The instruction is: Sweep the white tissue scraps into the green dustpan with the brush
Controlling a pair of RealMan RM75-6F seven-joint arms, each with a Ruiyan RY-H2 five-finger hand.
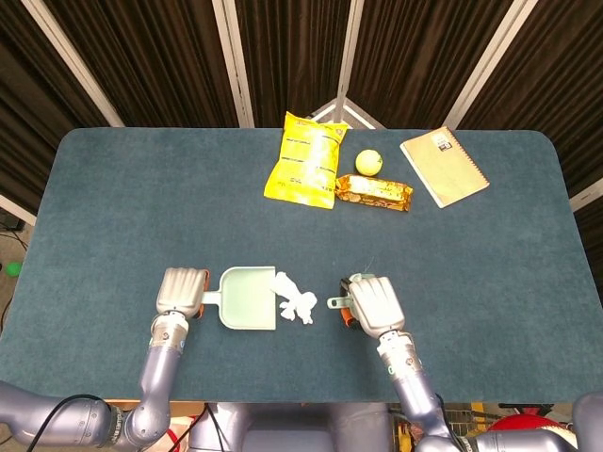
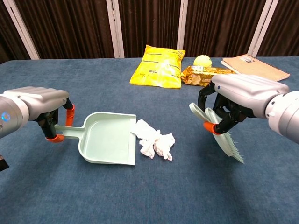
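The green dustpan (image 2: 108, 137) lies on the blue table with its mouth facing the white tissue scraps (image 2: 154, 139); in the head view the dustpan (image 1: 249, 298) touches the scraps (image 1: 295, 297). My left hand (image 2: 37, 108) grips the dustpan's handle (image 2: 70, 132) and shows from above as left hand (image 1: 181, 291). My right hand (image 2: 243, 97) holds the brush (image 2: 223, 137) by its handle, bristles pointing down to the right of the scraps. From above, my right hand (image 1: 372, 303) covers most of the brush, and only the handle end (image 1: 336, 302) sticks out.
At the back of the table lie a yellow snack bag (image 1: 303, 160), a yellow ball (image 1: 368, 162), a wrapped snack bar (image 1: 374, 194) and a tan notebook (image 1: 444, 166). The table's near edge (image 1: 283, 397) runs just below both hands.
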